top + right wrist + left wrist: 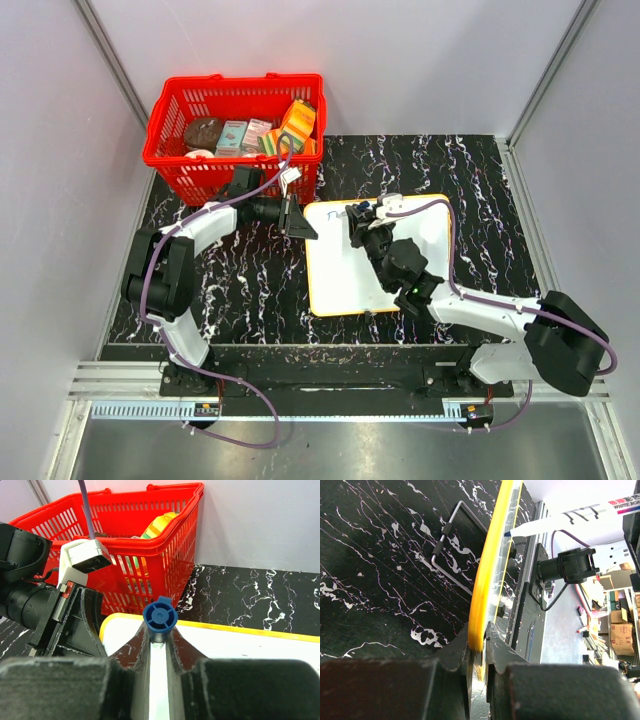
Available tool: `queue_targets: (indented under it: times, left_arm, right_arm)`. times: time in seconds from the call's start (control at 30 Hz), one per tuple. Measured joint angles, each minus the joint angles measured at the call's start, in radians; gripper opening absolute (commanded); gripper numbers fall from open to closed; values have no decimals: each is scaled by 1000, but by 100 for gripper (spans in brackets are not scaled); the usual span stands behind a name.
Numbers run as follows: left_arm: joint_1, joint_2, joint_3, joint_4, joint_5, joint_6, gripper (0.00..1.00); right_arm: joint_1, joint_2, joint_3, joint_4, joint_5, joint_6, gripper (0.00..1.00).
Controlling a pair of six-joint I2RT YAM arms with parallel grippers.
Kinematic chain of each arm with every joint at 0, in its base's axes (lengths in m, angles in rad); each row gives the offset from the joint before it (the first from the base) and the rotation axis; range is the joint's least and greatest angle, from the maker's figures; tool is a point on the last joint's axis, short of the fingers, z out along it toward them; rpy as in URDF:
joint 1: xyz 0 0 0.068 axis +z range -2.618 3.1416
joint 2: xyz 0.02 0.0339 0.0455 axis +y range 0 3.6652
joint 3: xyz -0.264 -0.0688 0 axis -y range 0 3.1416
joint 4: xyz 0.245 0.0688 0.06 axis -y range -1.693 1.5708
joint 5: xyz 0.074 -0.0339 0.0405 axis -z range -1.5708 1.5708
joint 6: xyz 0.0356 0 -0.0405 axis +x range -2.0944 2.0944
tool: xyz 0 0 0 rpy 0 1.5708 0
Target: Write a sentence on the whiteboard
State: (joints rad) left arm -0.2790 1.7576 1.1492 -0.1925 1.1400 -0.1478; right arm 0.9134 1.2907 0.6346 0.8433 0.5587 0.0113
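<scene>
Your left tool (477,649) is pinched on the one whiteboard (345,280) rim, your right tool (159,641) on one marker (160,615). The sentence (334,212) at the board's upper left is unreadably small and partly hidden.

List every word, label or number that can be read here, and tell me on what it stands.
"WHITE BOA", cut off by the picture edge: on the marker.
Dark marks beside it: unreadable.
On the whiteboard, blue strokes: too small to read.
On the packets in the basket, labels: too small to read.
</scene>
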Motion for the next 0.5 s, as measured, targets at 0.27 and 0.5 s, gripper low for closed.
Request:
queue_targets:
  times: [0.27,0.5]
  left_arm:
    - [0,0,0,0,-1,0,0]
    - [1,0,0,-1,-3,-1,0]
  right_arm:
    - [0,1,-8,0,-21,45,0]
    - [0,30,3,5,-57,76,0]
